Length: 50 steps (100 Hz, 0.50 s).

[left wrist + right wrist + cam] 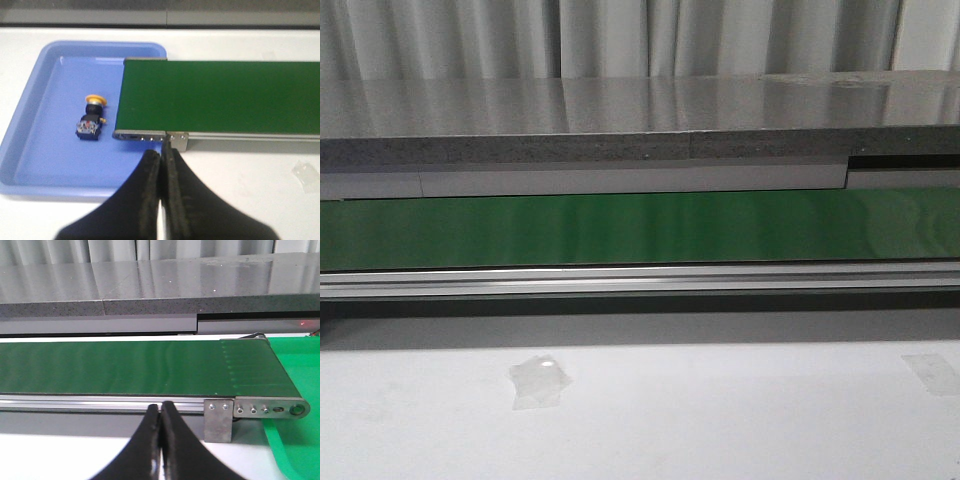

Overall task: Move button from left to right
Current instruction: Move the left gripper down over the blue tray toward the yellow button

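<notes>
**Green belt across white table, button lying in blue tray**

Green belt (pixel 640 228) running side to side on a silver rail (pixel 640 282), above a white table (pixel 720 420). Behind it, a grey speckled shelf (pixel 580 148) with a glossy top, then pale curtains (pixel 620 35). On the table near the front, a crumpled scrap of clear film (pixel 540 380); off to the right, a piece of tape (pixel 932 372). No arm showing in the front view.

At the belt's left end, seen from the left wrist: a blue tray (pixel 35 130) tucked partly under the belt's end. Lying on its side on the tray floor, the button (pixel 91 118), yellow cap pointing away from the camera, black body with a blue-red mark nearer, just beside the belt's end but apart from it. Left gripper (pixel 161 156) hovering over the table near the belt's corner bracket (pixel 178 140), well clear of the button, black fingers (pixel 145 190) pressed together with nothing between.

At the belt's right end, seen from the right wrist: a green tray (pixel 300 440) under the roller end (pixel 272 410). Right gripper (pixel 160 407) poised before the rail, fingers (pixel 175 445) likewise closed on nothing.
</notes>
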### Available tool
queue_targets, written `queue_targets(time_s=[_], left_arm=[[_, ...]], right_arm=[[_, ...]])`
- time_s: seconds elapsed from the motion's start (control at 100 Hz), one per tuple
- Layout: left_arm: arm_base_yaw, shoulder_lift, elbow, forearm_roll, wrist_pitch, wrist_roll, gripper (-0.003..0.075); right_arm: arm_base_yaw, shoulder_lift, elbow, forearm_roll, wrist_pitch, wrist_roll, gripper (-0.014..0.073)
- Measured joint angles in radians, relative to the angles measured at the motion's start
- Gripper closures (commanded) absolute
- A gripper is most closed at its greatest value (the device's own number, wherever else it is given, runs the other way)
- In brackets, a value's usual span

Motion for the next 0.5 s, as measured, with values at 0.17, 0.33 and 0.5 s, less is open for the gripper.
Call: queue_targets(time_s=[0.17, 0.33, 0.5], left_arm=[[0.0, 0.117, -0.07, 0.0, 0.108, 0.002, 0.074], [0.0, 0.174, -0.072, -0.004, 0.132, 0.046, 0.0739], [0.0, 0.194, -0.072, -0.008, 0.134, 0.064, 0.0631]], right_arm=[[0.0, 0.0, 0.0, 0.0, 0.0, 0.0, 0.0659], [0.0, 0.0, 0.0, 0.0, 0.0, 0.0, 0.0659], [0.0, 0.0, 0.0, 0.0, 0.0, 0.0, 0.0659]])
